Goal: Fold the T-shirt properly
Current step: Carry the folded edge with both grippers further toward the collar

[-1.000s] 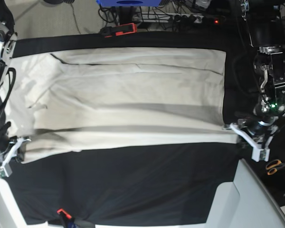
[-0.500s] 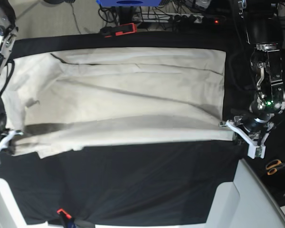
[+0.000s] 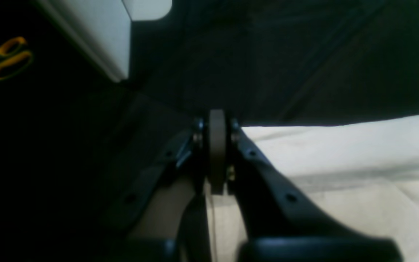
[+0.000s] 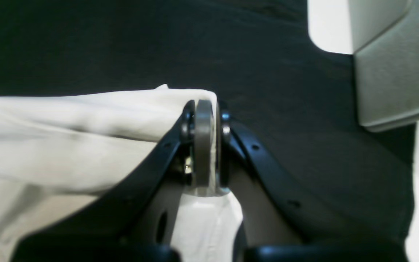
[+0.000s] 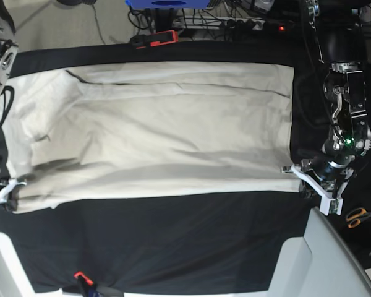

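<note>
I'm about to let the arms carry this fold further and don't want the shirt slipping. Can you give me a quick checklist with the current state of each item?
1. Left hand shut on the T-shirt edge: ok.
2. Right hand shut on the T-shirt corner: ok, fabric bunched in the grip.
3. Near edge between the two hands straight: ok, in the base view.
4. Fabric smooth: not ok, wrinkles across the middle.
5. Black table cloth caught in either grip: cannot tell.
6. Scissors away from the shirt: ok.
</note>
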